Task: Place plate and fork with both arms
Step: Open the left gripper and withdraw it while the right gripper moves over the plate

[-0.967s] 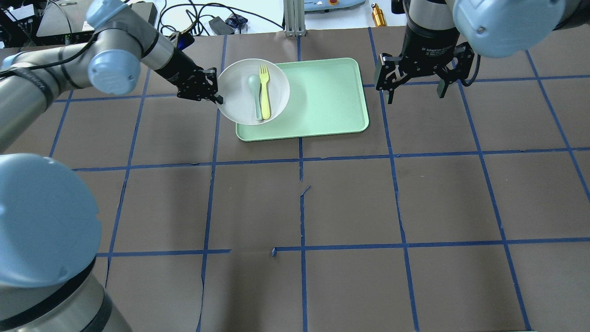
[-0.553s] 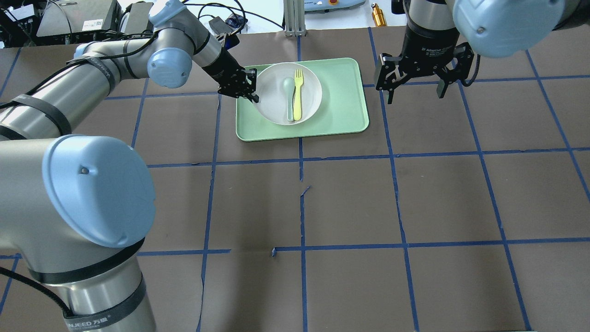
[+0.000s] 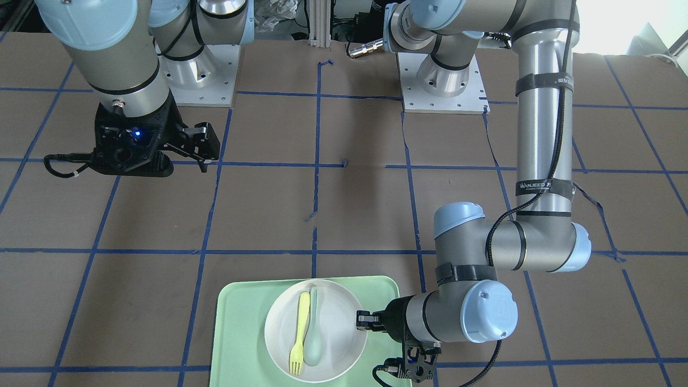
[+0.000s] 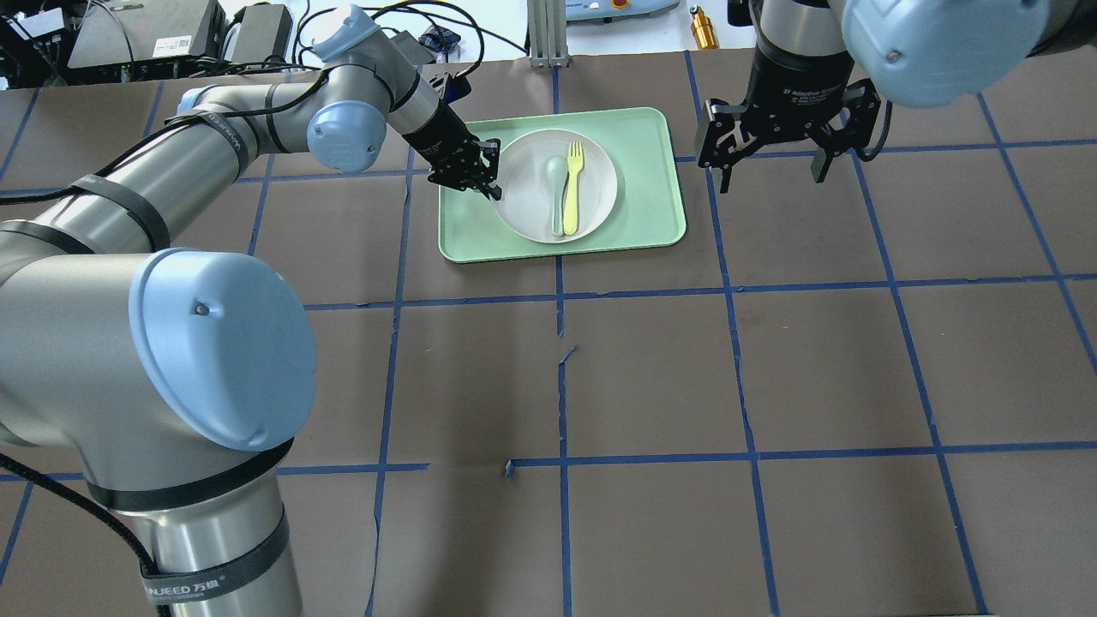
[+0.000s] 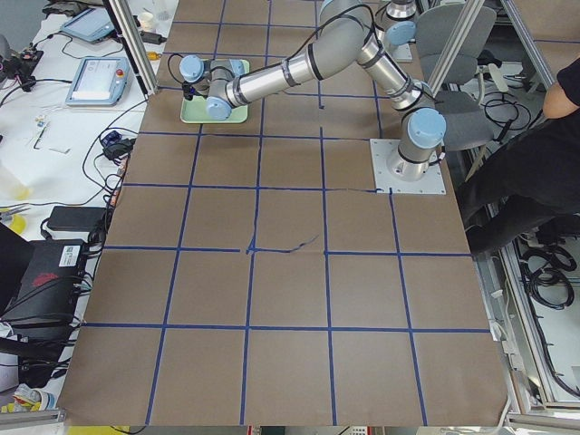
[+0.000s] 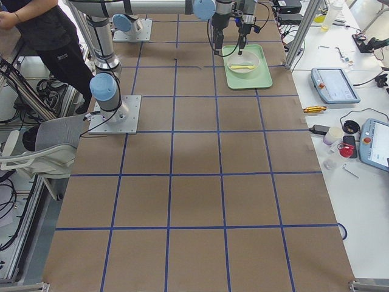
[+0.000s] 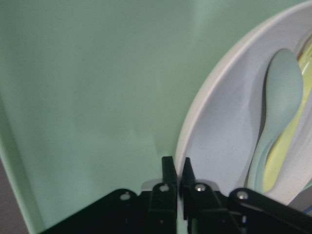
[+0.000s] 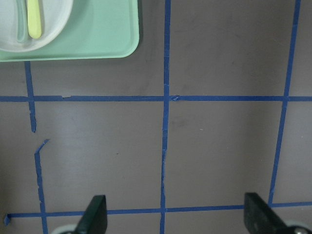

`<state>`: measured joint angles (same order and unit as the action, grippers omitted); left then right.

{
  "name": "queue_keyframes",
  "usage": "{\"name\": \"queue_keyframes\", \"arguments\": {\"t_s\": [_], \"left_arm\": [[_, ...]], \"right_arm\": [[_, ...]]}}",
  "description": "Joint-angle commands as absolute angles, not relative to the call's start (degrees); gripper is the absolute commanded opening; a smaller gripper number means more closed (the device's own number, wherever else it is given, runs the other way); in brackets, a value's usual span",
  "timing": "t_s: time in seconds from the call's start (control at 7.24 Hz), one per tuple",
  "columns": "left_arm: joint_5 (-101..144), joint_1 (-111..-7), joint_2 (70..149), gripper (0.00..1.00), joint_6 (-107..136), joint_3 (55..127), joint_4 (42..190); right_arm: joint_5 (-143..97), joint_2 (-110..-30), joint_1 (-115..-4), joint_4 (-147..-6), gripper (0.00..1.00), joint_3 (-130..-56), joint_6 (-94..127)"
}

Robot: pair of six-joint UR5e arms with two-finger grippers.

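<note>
brown tabletop [image 4: 651, 377], gridded with blue tape. left arm [image 4: 171, 180] reaches to the far centre; right arm [image 4: 926, 43] hangs over the far right. mint-green tray [image 4: 651, 180] lies at the far centre. off-white plate [image 4: 600, 163] sits over the tray's middle, slightly left; whether it rests on the tray cannot be told. right hand [image 4: 774, 171], fingers spread wide, hovers above bare tabletop just right of the tray. left hand [image 7: 178, 168] pinches the plate's left rim between its fingers. pale-yellow fork [image 4: 572, 193] lies in the plate, tines far, touching the grey-green spoon [image 4: 558, 188] on its left.
</note>
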<state>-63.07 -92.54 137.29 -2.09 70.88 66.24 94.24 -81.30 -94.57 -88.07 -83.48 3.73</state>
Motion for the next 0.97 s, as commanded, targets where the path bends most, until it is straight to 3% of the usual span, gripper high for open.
{"name": "queue_keyframes", "arguments": {"t_s": [0.0, 0.28, 0.55, 0.83], "left_arm": [[-63.6, -93.2, 136.6, 1.0, -1.2, 70.8, 62.6], [-72.7, -92.6, 131.3, 1.0, -2.4, 71.5, 63.7], [-79.2, -88.3, 125.0, 1.0, -4.0, 72.4, 73.9], [-83.7, -82.7, 118.4, 1.0, -12.2, 77.4, 77.5]], "right_arm": [[93.9, -80.5, -94.7, -90.6, 1.0, -83.2, 3.8], [92.3, -75.3, -95.3, -99.3, 1.0, -82.7, 4.4], [87.8, -67.5, -96.7, -113.6, 1.0, -82.8, 11.0], [88.6, -59.6, -99.1, -117.0, 0.75, -78.7, 14.3]]}}
